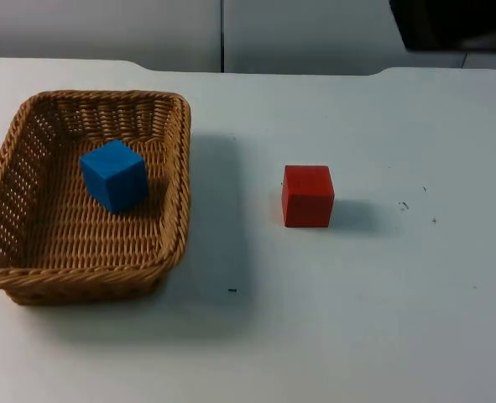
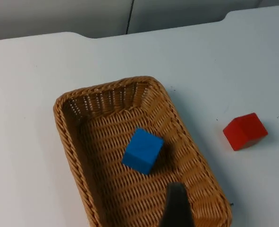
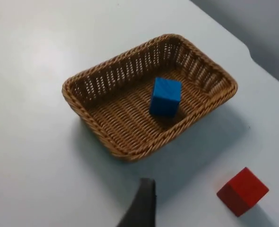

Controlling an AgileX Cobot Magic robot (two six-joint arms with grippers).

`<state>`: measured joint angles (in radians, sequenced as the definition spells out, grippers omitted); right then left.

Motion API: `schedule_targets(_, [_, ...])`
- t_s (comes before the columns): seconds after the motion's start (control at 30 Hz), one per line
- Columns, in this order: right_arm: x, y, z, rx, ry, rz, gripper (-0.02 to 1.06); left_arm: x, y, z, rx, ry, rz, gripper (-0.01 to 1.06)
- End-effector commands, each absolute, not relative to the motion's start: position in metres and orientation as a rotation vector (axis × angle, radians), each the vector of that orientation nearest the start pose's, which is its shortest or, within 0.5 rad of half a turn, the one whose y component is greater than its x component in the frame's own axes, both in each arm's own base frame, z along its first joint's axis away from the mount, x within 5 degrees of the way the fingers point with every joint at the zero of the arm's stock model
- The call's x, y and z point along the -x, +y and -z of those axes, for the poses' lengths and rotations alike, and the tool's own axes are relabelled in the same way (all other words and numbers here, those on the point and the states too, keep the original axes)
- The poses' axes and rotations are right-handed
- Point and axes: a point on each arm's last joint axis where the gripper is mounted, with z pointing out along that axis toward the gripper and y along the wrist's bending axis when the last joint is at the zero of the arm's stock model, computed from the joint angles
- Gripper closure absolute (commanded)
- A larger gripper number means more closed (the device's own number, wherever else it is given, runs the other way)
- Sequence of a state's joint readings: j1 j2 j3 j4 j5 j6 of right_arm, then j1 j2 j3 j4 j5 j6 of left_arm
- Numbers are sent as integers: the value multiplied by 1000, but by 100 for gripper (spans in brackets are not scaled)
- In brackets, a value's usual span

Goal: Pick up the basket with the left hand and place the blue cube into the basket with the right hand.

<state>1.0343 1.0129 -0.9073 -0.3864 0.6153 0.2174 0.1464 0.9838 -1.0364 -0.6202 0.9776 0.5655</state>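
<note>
I am looking down on the white table and seeing the blue cube already sitting inside the wicker basket, roughly at the middle of its floor and clear of all four walls, turned a little out of square with the weave. The basket is standing on the table on the left arm's side, its long axis running away from the partition wall toward the near edge in the top view. A red cube is resting on the bare table well apart from the basket, on the right arm's side. From the left wrist view I am looking along the left gripper onto the basket, one black fingertip hanging over the near short end; I cannot tell whether its fingers are spread or pressed together, and nothing is visibly pinched. The right gripper is held back from both the basket and the red cube, and again I cannot tell its state. I am judging the placing as done. If any move remains it is a lift by the left arm, which is the nearer one: the short rim is lying directly under and just ahead of its fingertip.
</note>
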Motion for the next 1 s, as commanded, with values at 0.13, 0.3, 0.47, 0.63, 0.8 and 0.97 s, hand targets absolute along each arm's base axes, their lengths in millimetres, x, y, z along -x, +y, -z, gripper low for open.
schedule_targets(0.13, [-108,149,-335,1034,1891,-363,26,-122,-26,-361,-303,2153,375,46])
schedule_targets(0.3, [-93,125,-331,1004,1858,-393,26,-66,-34,-330,-331,2068,320,46])
schedule_targets(0.47, [-81,104,-328,972,1842,-420,26,-28,-33,-307,-236,2001,259,46])
schedule_targets(0.63, [-71,83,-306,981,1934,-372,26,7,-27,-299,-107,1891,137,46])
schedule_targets(0.8, [-59,72,-285,981,1999,-429,26,11,-26,-295,-77,1957,143,46])
schedule_targets(0.97, [-47,57,-282,963,1985,-501,26,11,-26,-294,-79,1970,134,46])
